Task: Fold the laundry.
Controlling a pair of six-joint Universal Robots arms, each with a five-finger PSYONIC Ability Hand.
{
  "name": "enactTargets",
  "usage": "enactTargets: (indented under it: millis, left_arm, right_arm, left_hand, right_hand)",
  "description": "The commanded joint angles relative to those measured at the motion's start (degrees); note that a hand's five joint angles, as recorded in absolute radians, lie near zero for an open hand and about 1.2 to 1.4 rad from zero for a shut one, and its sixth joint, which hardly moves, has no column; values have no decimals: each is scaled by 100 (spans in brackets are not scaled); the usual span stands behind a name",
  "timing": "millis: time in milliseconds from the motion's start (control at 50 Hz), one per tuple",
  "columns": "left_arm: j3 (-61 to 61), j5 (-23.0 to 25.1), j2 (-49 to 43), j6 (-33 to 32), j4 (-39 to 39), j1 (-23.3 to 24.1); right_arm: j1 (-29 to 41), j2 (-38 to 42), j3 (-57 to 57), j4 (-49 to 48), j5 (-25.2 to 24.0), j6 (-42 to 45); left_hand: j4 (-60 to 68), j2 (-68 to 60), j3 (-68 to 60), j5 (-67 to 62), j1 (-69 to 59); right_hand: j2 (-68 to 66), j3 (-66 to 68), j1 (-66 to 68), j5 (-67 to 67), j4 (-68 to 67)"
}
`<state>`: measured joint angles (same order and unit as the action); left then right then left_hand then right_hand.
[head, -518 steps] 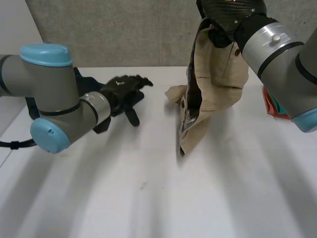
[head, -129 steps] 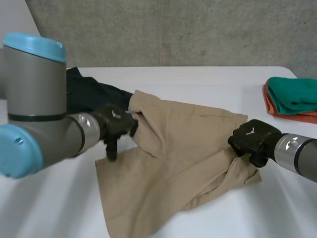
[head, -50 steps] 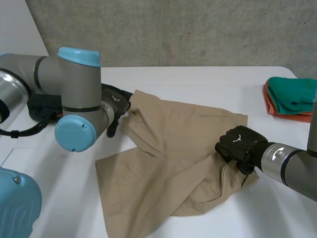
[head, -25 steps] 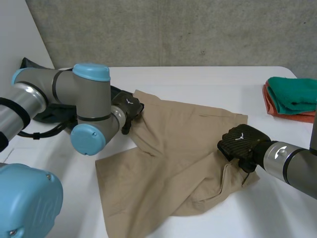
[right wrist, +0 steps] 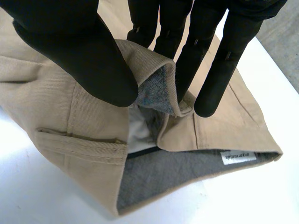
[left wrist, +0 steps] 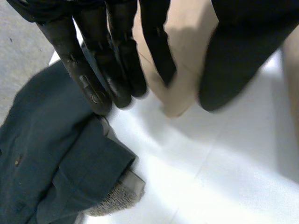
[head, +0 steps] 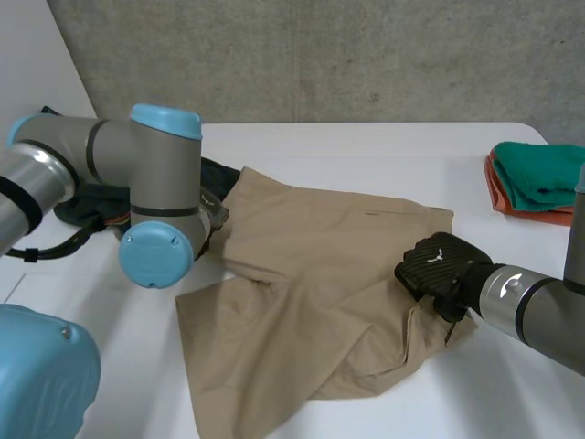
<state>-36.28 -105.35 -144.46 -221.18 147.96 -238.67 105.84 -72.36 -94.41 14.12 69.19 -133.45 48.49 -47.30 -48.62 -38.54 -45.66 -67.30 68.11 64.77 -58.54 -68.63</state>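
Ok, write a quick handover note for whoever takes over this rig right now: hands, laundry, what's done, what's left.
Left hand pinches a corner of the tan shorts between fingers and thumb, beside the dark garment.
Right hand pinches the shorts' waistband edge.
Done: shorts spread on the white table, rumpled, unfolded.
Green cloth lies folded on an orange cloth at the robot's right.
Left: flatten and fold the shorts, then the dark garment.

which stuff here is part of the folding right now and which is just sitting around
In the job:
- tan cotton shorts, spread on the white table
- right hand, pinching an edge of them

Lying about:
- dark crumpled garment, at the table's left
- folded green cloth on a folded orange cloth, at the table's right
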Motion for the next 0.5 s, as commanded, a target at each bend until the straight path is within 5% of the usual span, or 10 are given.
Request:
enactTargets:
  millis: [20,320,500]
  left_arm:
    - [-160,164,409,338,101,-4]
    - [-2470,593,2667,1726,-66,-241]
    - [-4174,1463,3968,2324,-75,259]
  right_arm:
    - [139,-42,-8,-41,-2,-251]
    - [288,-51,177,-498,77,-1121]
    - [385,177,414,-893,252,-1894]
  left_hand:
    - [-2398,2279,2411,2403,2115]
    - [-1911,1792,1924,1915,1628]
    - [-1793,1673,1806,1797,1509]
  right_hand:
    - [-1270,1189,1523,-1146,-1137]
    - [-1270,1189,1523,-1146,-1137]
    - [-1270,1189,1523,-1146,-1137]
